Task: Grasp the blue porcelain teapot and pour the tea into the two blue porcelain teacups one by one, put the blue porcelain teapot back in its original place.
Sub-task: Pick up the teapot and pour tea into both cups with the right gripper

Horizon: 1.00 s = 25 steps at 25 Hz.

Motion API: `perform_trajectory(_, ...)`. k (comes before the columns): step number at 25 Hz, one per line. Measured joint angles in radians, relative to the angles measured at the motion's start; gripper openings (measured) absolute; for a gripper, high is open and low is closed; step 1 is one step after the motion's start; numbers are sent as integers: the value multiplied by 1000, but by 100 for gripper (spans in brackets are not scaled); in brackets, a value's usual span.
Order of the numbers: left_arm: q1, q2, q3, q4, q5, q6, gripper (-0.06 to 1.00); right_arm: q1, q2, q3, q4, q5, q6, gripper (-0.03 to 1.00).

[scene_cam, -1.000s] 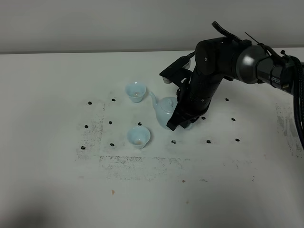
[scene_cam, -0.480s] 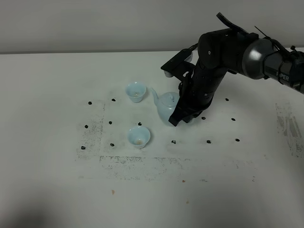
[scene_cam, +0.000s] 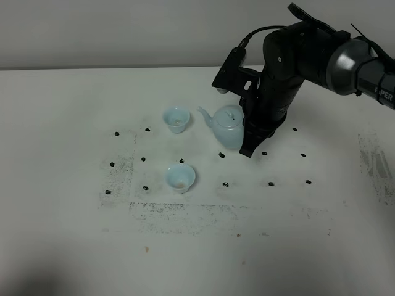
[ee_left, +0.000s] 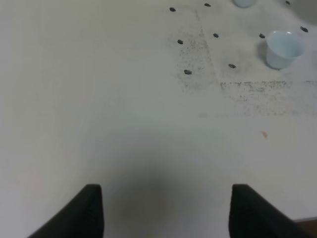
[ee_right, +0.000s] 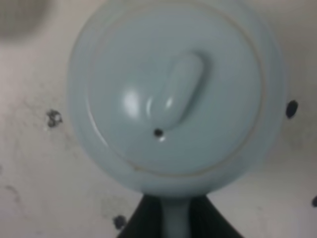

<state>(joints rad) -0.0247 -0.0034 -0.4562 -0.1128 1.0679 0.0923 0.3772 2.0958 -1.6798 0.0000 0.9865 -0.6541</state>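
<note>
Right gripper [ee_right: 173,224] is clenched on the blue porcelain teapot [scene_cam: 227,127]; for pouring, its spout [scene_cam: 205,115] must next be tipped over the far teacup [scene_cam: 176,118].

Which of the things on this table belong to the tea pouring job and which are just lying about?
For the job: teapot, gripped by its handle in the right gripper; far teacup; near teacup.
Lying about: black marks dotted on the table; a small orange speck. The left gripper, open, holds nothing.

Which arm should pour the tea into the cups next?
Right. The right jaws are shut on the handle of the teapot, spout toward the far teacup. The left jaws hang open over bare table.
</note>
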Motion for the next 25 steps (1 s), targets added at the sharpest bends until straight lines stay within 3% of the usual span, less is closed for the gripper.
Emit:
perform_trajectory(6,0,0,0,0,0,-2,57,0,28,-147,-55,10,-48,8)
perform_trajectory(14,0,0,0,0,0,-1,57,0,131,-332,-81,97,-180,8)
perform_trajectory(25,0,0,0,0,-1,-1,57,0,165,-353,-143,40,-312,8)
